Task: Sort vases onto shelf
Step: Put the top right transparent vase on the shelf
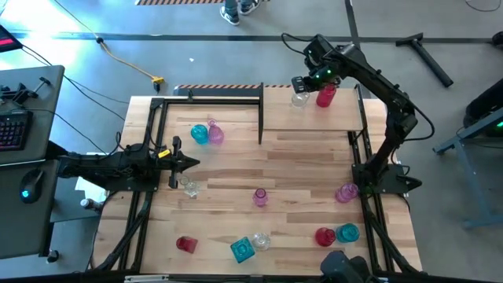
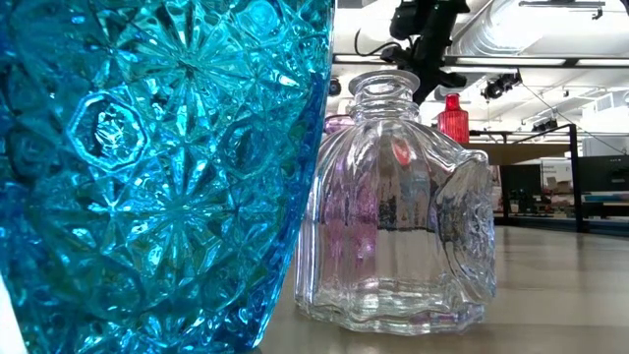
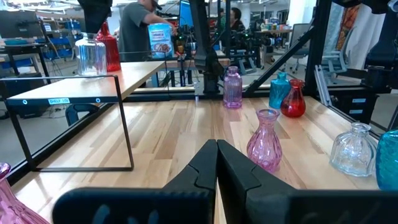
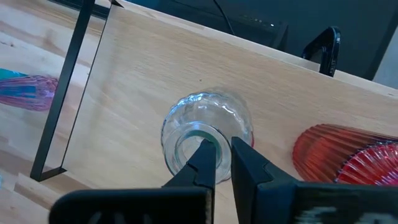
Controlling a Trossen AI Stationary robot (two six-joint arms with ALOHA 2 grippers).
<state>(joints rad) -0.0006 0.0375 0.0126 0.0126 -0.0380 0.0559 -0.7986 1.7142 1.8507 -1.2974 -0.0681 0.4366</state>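
high view: right claw sits over the shelf, directly above a clear vase standing beside a red vase; left claw waits shut over the counter, far from both. right wrist view: the clear vase stands upright, long axis vertical, straight below, the claw pinched narrow on its rim. judgement: release and lift straight up; vase is ribbed, transparent, squat.

High cam looks straight down; low cam sits right against a teal vase; both wrist cams share the shelf.
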